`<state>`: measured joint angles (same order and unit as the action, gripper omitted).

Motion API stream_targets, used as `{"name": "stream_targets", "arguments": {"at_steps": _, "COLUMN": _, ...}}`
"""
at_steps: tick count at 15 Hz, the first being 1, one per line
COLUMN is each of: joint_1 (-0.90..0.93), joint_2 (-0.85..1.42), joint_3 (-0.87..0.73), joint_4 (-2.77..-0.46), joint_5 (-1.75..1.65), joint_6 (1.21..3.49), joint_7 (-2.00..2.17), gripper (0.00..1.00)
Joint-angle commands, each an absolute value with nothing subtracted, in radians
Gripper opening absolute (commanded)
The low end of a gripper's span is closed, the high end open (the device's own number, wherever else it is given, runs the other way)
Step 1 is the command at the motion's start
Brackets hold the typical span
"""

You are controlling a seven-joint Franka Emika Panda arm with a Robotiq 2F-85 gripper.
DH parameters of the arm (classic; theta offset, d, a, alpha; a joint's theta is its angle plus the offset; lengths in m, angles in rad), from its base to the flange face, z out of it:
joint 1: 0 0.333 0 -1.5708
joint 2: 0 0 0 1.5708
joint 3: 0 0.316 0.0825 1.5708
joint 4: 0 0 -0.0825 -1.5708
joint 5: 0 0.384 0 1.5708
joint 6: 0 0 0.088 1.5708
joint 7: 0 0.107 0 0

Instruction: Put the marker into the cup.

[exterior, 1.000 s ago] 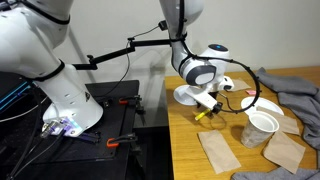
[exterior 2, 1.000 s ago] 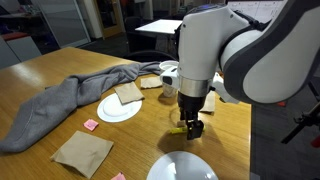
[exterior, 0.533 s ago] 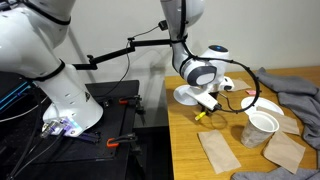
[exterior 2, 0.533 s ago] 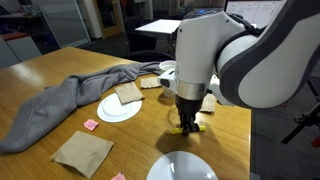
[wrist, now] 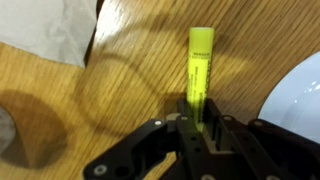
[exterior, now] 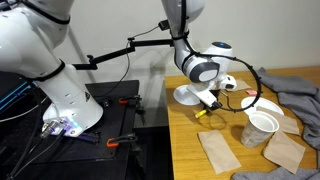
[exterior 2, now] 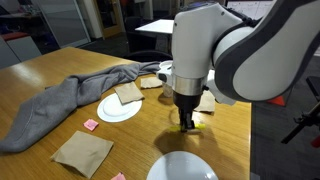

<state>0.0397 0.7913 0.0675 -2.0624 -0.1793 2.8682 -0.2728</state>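
The bright-yellow marker [wrist: 199, 60] lies on the wooden table, with its middle between my fingers. My gripper [wrist: 192, 118] is shut on that part. In both exterior views the gripper [exterior: 208, 104] [exterior 2: 188, 122] points down at the table, with the marker [exterior: 202, 115] [exterior 2: 198, 124] showing at its tip. The whitish cup [exterior: 261, 127] stands upright on the table a short way from the gripper. In an exterior view the cup [exterior 2: 168, 70] is partly hidden behind the arm.
A white plate [exterior: 186, 95] [exterior 2: 184, 167] [wrist: 300, 95] lies close beside the marker. Brown napkins [exterior: 218, 150] [exterior: 285, 150] lie flat on the table. A grey cloth [exterior 2: 60, 105] and another white plate [exterior 2: 118, 110] lie past the cup. The table edge [exterior: 168, 130] is near.
The jaws have closed from open onto the marker's middle. The arm has hardly moved and the marker lies in the same spot.
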Motion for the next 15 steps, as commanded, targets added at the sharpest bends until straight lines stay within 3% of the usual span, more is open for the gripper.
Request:
{"name": "stream_targets", "arguments": {"at_steps": 1, "joint_1": 0.050, "joint_2": 0.697, "joint_3": 0.067, "joint_4": -2.069, "joint_5": -0.131, "joint_6": 2.777, "joint_7": -0.167, "gripper": 0.05}}
{"name": "stream_targets", "arguments": {"at_steps": 15, "joint_1": 0.048, "joint_2": 0.470, "joint_3": 0.075, "joint_4": -1.873, "joint_5": -0.037, "joint_6": 2.310, "joint_7": -0.103, "gripper": 0.05}}
